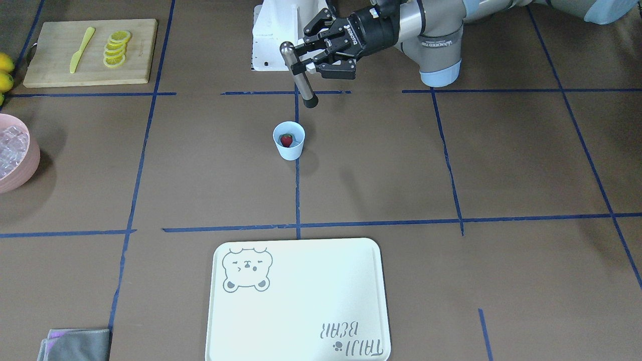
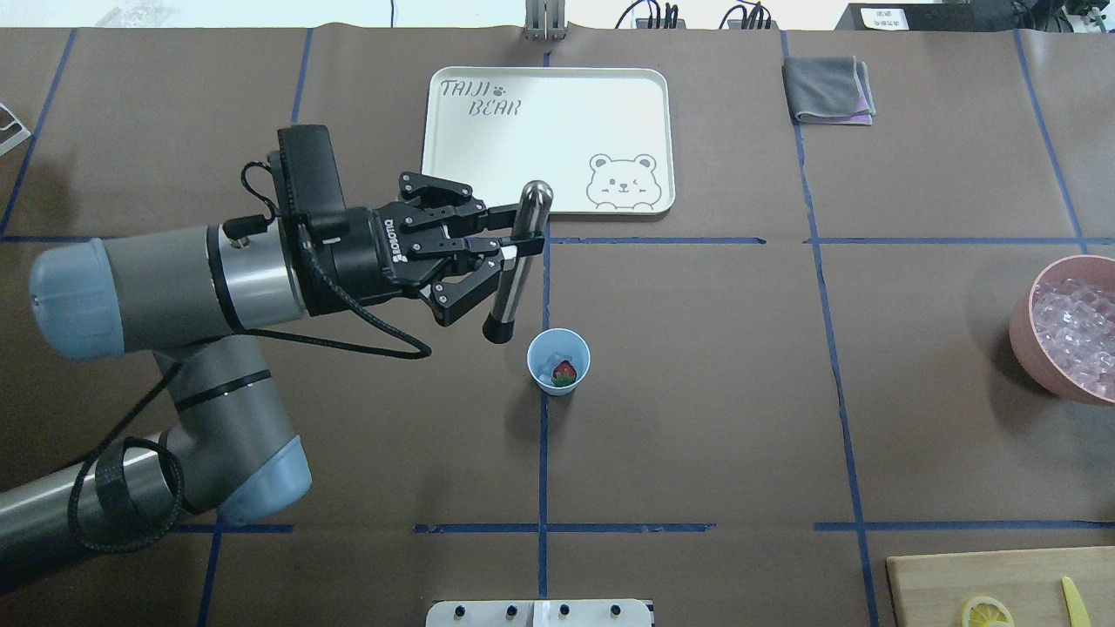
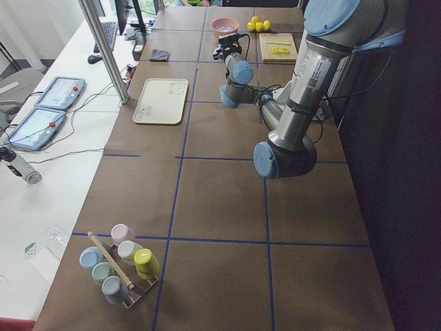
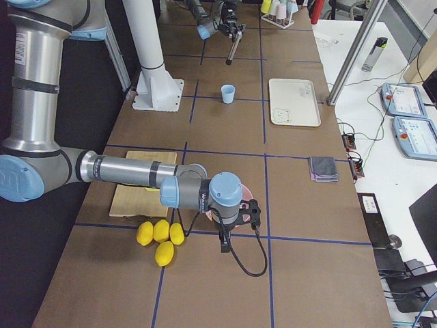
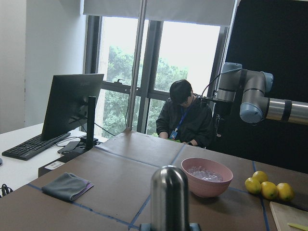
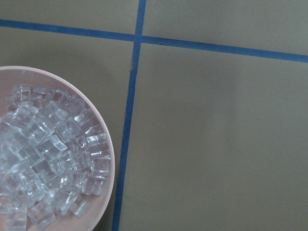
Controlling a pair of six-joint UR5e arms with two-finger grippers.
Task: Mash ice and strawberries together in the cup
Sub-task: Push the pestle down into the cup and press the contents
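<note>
At table centre, the cup, with strawberry and ice inside, is stood just right of and below the tip of the pestle, which is clamped tilted in the left gripper.

The counter is brown under a grid of blue tape lines. The cup is light blue, holding a red, green-topped strawberry and whitish clear ice. The bowl is pink. The tray is pale mint with a grey bear outline and grey lettering. The pestle is silver with a black tip, and the left hand is black.
</note>
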